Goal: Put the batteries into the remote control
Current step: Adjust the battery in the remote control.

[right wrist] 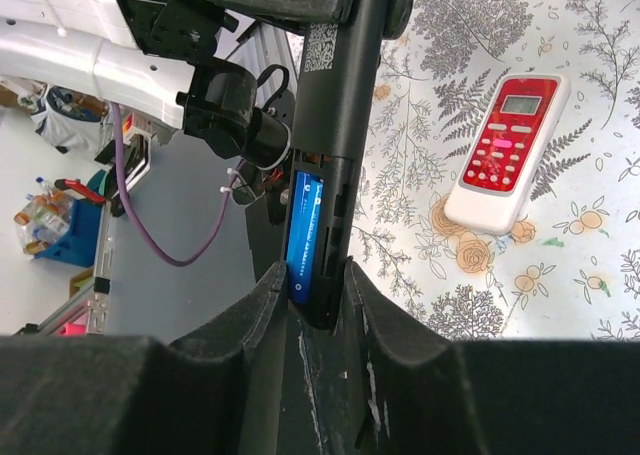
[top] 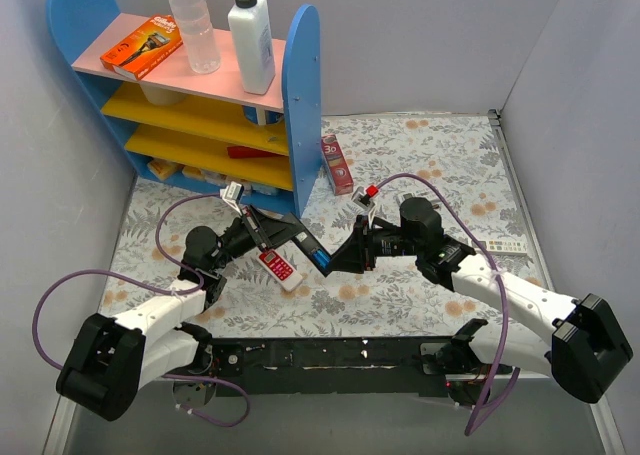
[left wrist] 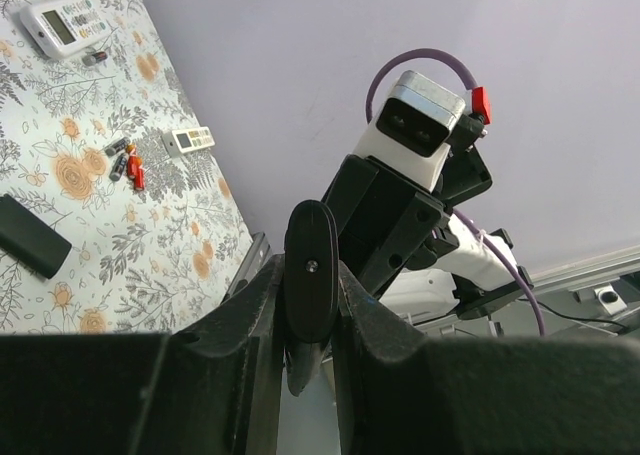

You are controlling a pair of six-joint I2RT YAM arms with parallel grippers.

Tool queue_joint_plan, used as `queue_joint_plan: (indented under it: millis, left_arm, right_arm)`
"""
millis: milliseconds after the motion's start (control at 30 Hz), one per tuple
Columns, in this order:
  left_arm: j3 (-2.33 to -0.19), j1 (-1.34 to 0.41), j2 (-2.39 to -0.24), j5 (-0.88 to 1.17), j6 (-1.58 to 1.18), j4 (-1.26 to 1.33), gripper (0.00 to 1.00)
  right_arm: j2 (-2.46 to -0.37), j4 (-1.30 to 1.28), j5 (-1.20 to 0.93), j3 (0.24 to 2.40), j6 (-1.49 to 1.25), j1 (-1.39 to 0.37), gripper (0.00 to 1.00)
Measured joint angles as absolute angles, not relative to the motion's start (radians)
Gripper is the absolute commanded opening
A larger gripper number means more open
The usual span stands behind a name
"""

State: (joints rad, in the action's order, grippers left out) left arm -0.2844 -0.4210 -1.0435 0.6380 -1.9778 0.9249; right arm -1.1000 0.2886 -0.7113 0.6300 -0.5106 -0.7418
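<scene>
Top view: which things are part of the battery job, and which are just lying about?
Job:
black remote, gripped by left fingers and right fingers
blue battery in its open bay
loose batteries

Lying about:
red-and-white remote
white remote
shelf with bottles and orange box
red box

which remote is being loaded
Look in front of the blue shelf, above the middle of the table. The remote control is held off the cloth between the left hand and right hand. Unlike the red-and-white remote lying below it, it is slim, all black, with a blue battery in its open back.
</scene>
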Motion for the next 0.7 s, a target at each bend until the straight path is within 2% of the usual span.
queue_joint_plan:
  millis: [133, 267, 433, 533, 567, 633, 700]
  left_arm:
    - [-0.284, -0.418, -1.055, 0.648, -1.977, 0.929, 0.0]
    - [-0.285, -0.413, -1.055, 0.656, -1.976, 0.929, 0.0]
    - [-0.285, -0.416, -1.047, 0.671, -1.95, 0.92, 0.0]
    - [-0.285, -0.417, -1.009, 0.656, -1.922, 0.905, 0.0]
    - [-0.285, -0.418, -0.992, 0.652, -1.913, 0.895, 0.0]
    - [-0.284, -0.423, -0.965, 0.64, -1.892, 0.876, 0.0]
    - [-0.284, -0.425, -0.945, 0.626, -1.869, 0.856, 0.0]
  right_arm:
    - [-1.108, 0.289, -0.708, 0.63, -0.526, -0.742, 0.12]
    - [-1.12, 0.285, -0.707, 0.638, -0.552, -0.742, 0.07]
    - [-1.174, 0.18, -0.678, 0.733, -0.58, -0.745, 0.08]
    - [-1.179, 0.12, -0.67, 0.765, -0.599, -0.751, 0.19]
    - [-1.175, 0.112, -0.667, 0.77, -0.6, -0.754, 0.28]
    - [-1.167, 0.105, -0.658, 0.774, -0.602, -0.755, 0.35]
    - [-1.159, 0.094, -0.637, 0.775, -0.599, -0.754, 0.48]
